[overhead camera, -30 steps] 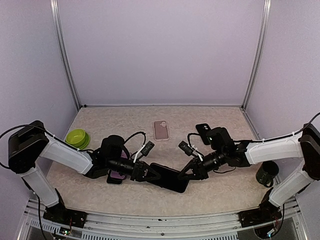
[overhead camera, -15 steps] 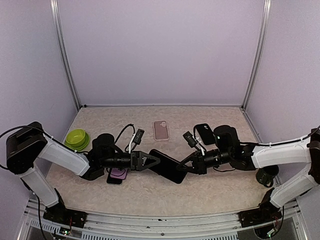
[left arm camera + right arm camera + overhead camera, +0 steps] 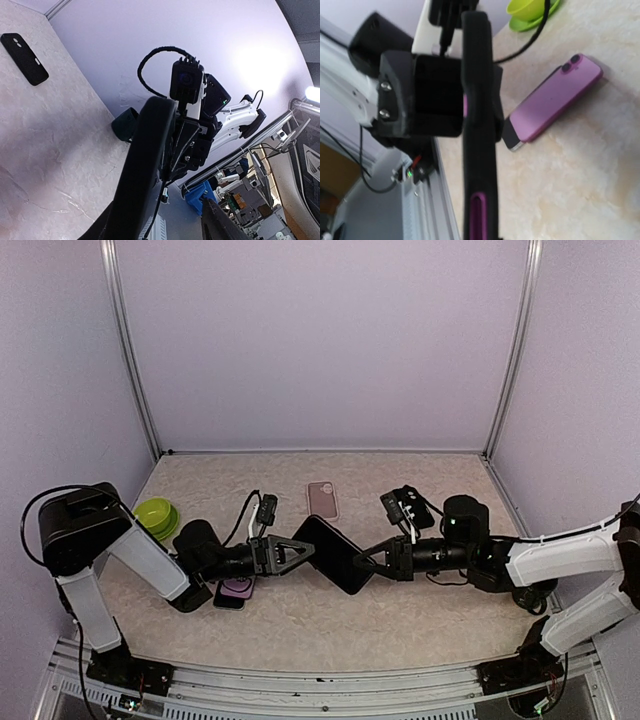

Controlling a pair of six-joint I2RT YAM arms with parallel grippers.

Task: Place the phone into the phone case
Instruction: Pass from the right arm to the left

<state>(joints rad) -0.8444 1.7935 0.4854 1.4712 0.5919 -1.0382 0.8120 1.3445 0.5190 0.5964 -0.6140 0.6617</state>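
Observation:
A black phone case (image 3: pixel 335 552) hangs above the table's middle, between both grippers. My left gripper (image 3: pixel 305 549) is at its left end. In the left wrist view the case (image 3: pixel 150 165) lies edge-on against one finger, with a clear gap to the other finger (image 3: pixel 212 220). My right gripper (image 3: pixel 368 562) is shut on its right end. The right wrist view shows the case's edge (image 3: pixel 479 150) with purple in a side slot. A purple phone (image 3: pixel 237 589) lies on the table under my left arm, and also shows in the right wrist view (image 3: pixel 555 97).
A pink case (image 3: pixel 322 499) lies at the back centre. Another black case (image 3: pixel 405 502) lies by my right wrist, and also shows in the left wrist view (image 3: pixel 25 57). A green bowl (image 3: pixel 155 514) is at the left. A dark cup (image 3: pixel 530 588) is at the right.
Both grippers have lifted the black case higher and moved it toward the back. It has tilted up more on edge. The purple phone has stayed put.

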